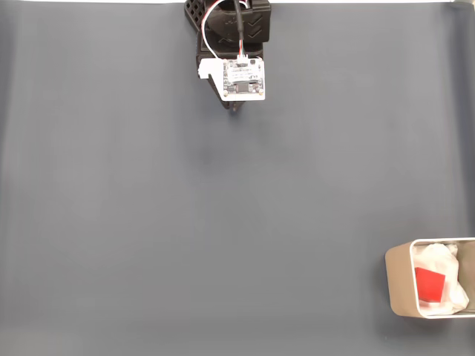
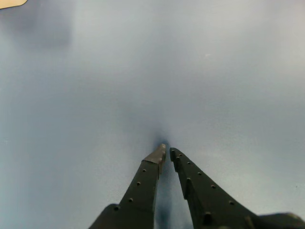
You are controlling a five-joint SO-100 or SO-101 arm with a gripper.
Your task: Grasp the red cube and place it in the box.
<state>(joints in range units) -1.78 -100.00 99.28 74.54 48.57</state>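
The red cube lies inside the box, on crumpled white lining, at the lower right of the fixed view. The box is beige-grey with rounded corners, and the right edge of the picture cuts it off. My gripper is far from it, at the top centre, under the folded arm and its white circuit board. In the wrist view the gripper points at bare grey table. Its two dark fingers nearly meet at the tips with nothing between them.
A plain grey mat covers the table between the arm and the box. The arm's black base sits at the top edge. A small beige sliver shows at the wrist view's top left corner.
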